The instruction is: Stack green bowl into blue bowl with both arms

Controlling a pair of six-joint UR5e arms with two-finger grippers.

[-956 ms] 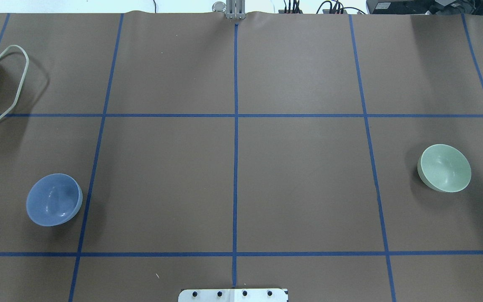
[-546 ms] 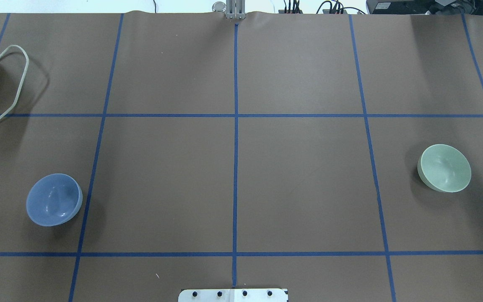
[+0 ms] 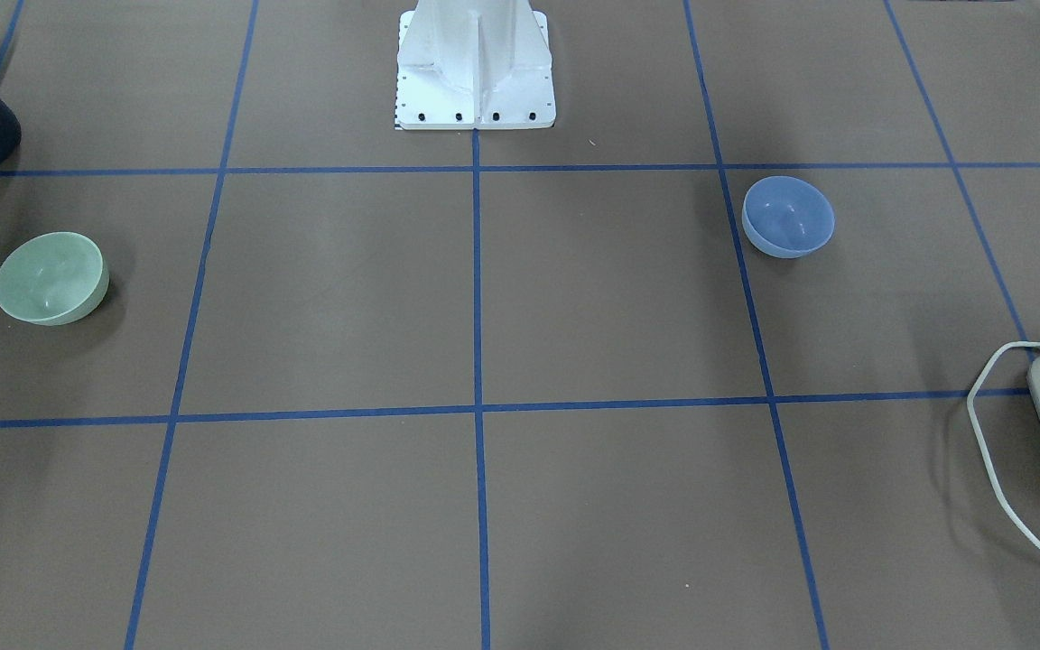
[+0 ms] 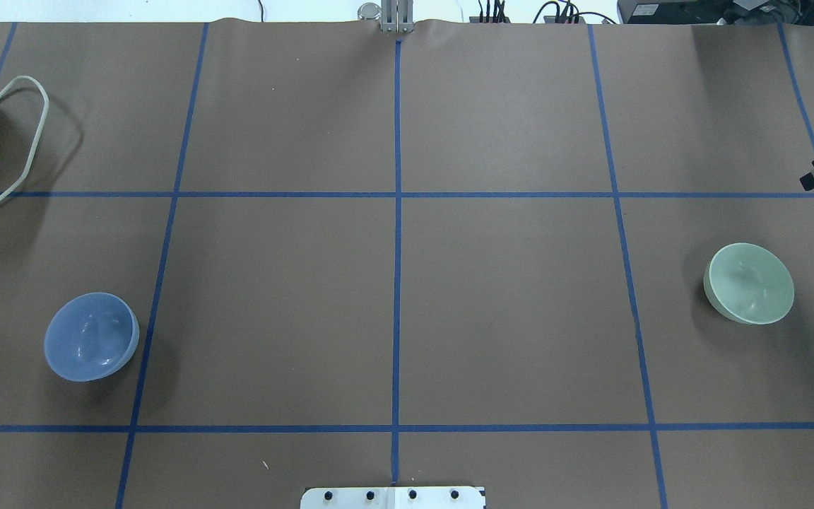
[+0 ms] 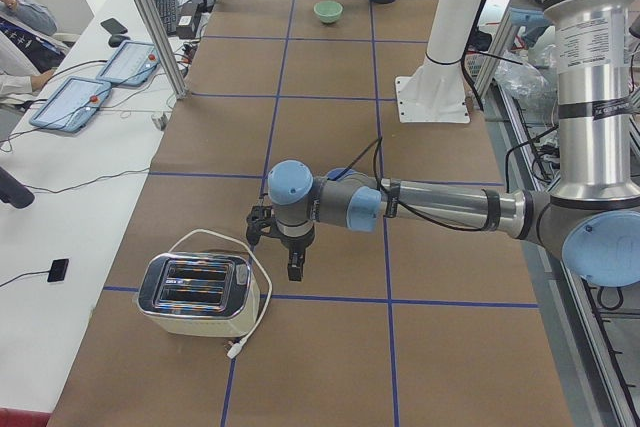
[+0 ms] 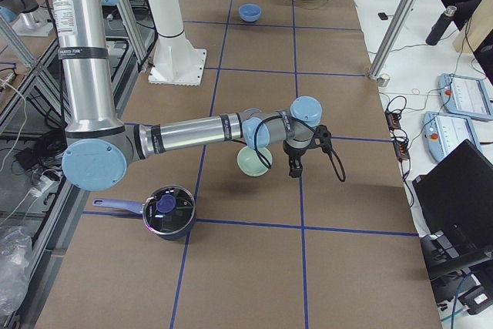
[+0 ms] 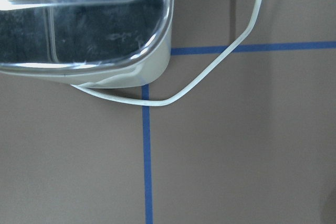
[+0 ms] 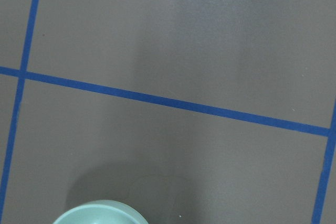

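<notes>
**Green bowl at 7 o'clock off the right gripper: right arm's pick**

The green bowl sits upright, mouth up, on the robot's right side of the table. In the overhead view it lies at about 7 o'clock from the right gripper, near it but not touching. The right wrist camera catches only the bowl's rim at the bottom edge of its frame. The bowl is round, so it has no long axis and any rim approach should work. It looks like pale mint plastic: smooth, glossy, deep, thin-lipped. I'd expect it to be light and prone to sliding on the paper.

The blue bowl is the same shape and size, in periwinkle. It is upright on the robot's left side, well apart from the green one. In the front-facing view it lies at roughly 9 o'clock from the left gripper, which hangs near the toaster and its white cord. The left arm is the nearer one to it.

Both grippers point down and hold nothing. I can't tell how wide either set of fingers is.

The table cover is matte brown paper with a blue tape grid. A lidded pot sits behind the right arm.
</notes>
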